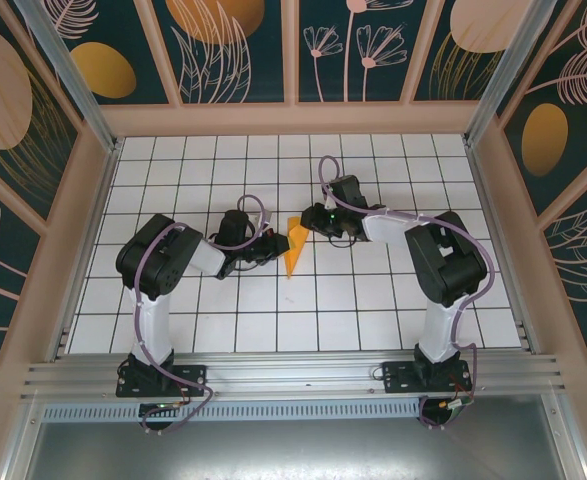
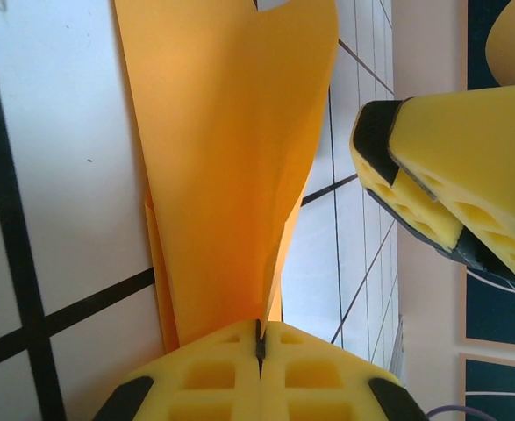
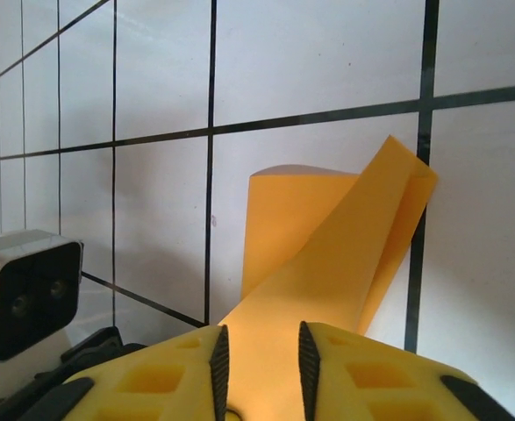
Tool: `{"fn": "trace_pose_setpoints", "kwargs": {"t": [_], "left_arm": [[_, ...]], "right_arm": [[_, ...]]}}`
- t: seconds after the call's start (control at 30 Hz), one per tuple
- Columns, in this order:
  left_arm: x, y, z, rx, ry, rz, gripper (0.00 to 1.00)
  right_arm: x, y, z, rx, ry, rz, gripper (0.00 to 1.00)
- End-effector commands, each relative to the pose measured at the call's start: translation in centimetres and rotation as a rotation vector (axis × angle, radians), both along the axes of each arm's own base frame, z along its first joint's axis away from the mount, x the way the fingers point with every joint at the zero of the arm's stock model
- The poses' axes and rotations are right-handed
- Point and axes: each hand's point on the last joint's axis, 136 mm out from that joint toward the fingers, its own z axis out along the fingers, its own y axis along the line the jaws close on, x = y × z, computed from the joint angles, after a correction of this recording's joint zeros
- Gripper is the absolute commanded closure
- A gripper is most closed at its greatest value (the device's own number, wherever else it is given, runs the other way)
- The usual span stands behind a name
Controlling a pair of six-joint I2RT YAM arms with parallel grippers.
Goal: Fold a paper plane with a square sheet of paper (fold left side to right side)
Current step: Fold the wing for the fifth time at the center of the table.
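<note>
The paper plane [image 1: 294,249] lies near the middle of the white tiled surface [image 1: 373,300], a narrow orange-yellow wedge between the two arms, its point toward the arm bases. The left fingers [image 2: 206,370] are pressed fully together, pinching its left side at their tips. The right fingers [image 3: 371,373] stand a little apart at the wide end, with a raised flap of the paper running up between them.

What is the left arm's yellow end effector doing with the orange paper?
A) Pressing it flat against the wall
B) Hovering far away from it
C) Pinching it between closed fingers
C: in the left wrist view, the left end effector has its fingers shut together on the orange paper.
</note>
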Motion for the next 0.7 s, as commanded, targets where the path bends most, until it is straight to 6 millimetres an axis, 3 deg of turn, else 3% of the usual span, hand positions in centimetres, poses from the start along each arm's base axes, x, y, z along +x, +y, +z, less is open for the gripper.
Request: {"fn": "trace_pose_setpoints", "kwargs": {"t": [0.0, 0.3, 0.67], "left_arm": [[0.3, 0.2, -1.0, 0.005, 0.012, 0.006, 0.99], [0.3, 0.5, -2.0, 0.023, 0.043, 0.016, 1.0], [0.3, 0.6, -2.6, 0.029, 0.064, 0.017, 1.0]], "right_arm": [[0.4, 1.5, 0.8, 0.058, -0.016, 0.04, 0.76], [0.7, 2.4, -1.2, 0.031, 0.027, 0.047, 0.78], [1.1, 1.4, -3.6, -0.049, 0.069, 0.006, 0.79]]}}
